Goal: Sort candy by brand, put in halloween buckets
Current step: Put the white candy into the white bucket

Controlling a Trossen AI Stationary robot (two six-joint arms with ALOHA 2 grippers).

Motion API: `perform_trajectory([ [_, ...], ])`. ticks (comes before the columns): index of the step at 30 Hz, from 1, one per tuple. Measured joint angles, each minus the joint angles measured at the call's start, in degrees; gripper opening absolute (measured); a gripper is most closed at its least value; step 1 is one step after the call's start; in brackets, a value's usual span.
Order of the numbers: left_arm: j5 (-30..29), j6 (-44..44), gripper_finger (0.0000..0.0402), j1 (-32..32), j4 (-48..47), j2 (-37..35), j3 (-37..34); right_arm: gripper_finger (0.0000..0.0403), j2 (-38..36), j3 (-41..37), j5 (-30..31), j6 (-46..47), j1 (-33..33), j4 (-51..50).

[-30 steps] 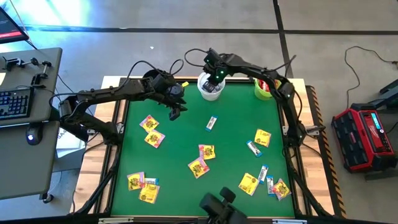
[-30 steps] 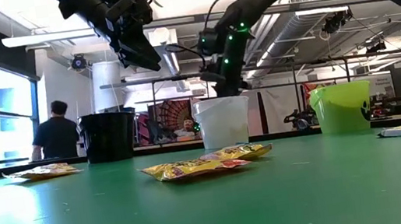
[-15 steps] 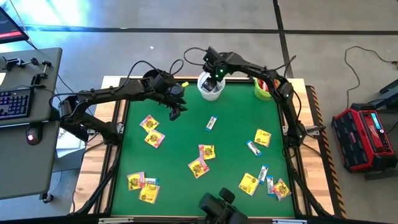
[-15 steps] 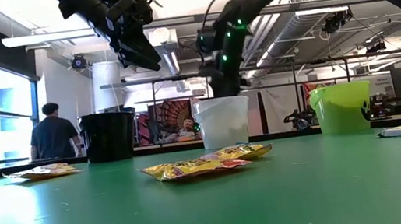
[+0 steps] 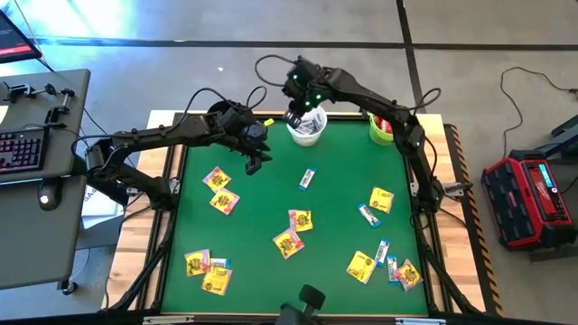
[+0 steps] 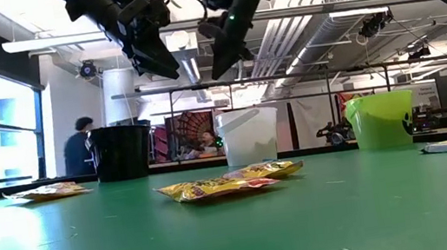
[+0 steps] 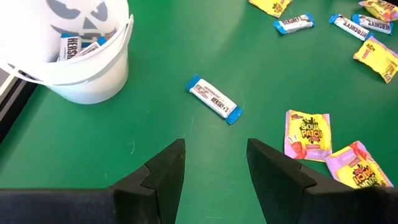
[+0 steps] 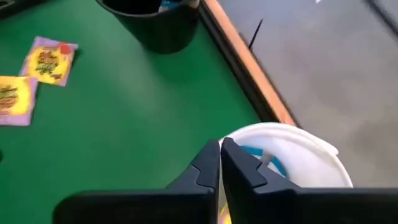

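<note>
Three buckets stood along the far edge of the green table (image 5: 343, 171): the black bucket (image 6: 120, 151) at the left, the white bucket (image 5: 307, 126) in the middle and the lime green bucket (image 5: 382, 129) at the right corner, all upright.

Inside the white bucket lay a few white-and-blue bars; red showed in the green one.

The nearest loose white-and-blue bar (image 7: 214, 99) lay flat on the cloth just in front of the white bucket, its long axis slanting across the table. I counted five such slim bars loose in the overhead view, and about nine yellow packets (image 5: 224, 200) scattered flat, some overlapping in pairs, so the count is rough.

The left gripper (image 7: 214, 163) hung above the table near the black bucket, its fingers apart and empty, the slanted bar ahead of them.

The right gripper (image 8: 220, 163) hovered above the white bucket's rim, fingers pressed together, nothing between them.

A person stood in the room behind the black bucket.
</note>
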Motion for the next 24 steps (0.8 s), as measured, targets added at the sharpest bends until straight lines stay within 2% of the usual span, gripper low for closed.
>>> perform_trajectory([
  [2, 0.0, 0.5, 0.0165, 0.0, 0.0, 0.0, 0.0, 0.0003, -0.4, -1.7, 2.8, 1.0, 1.3, 2.4],
  [8, 0.0, 0.5, 0.0165, 0.0, -0.1, 0.0, 0.0, 0.0, -4.5, -11.3, 5.0, 6.2, 4.3, 12.0],
  [14, 0.0, 0.8, 0.0165, 0.0, -0.5, 0.0, 0.0, 0.0, -14.9, -27.2, 8.2, 12.9, 7.1, 20.1],
  [20, 0.0, 1.5, 0.0165, 0.0, -0.6, 0.0, 0.0, 0.0, -28.5, -42.7, 11.3, 21.3, 12.1, 21.3],
  [24, 0.0, 1.9, 0.0165, 0.0, -0.5, 0.0, 0.0, 0.0, -36.4, -51.7, 11.3, 30.8, 17.6, 21.1],
])
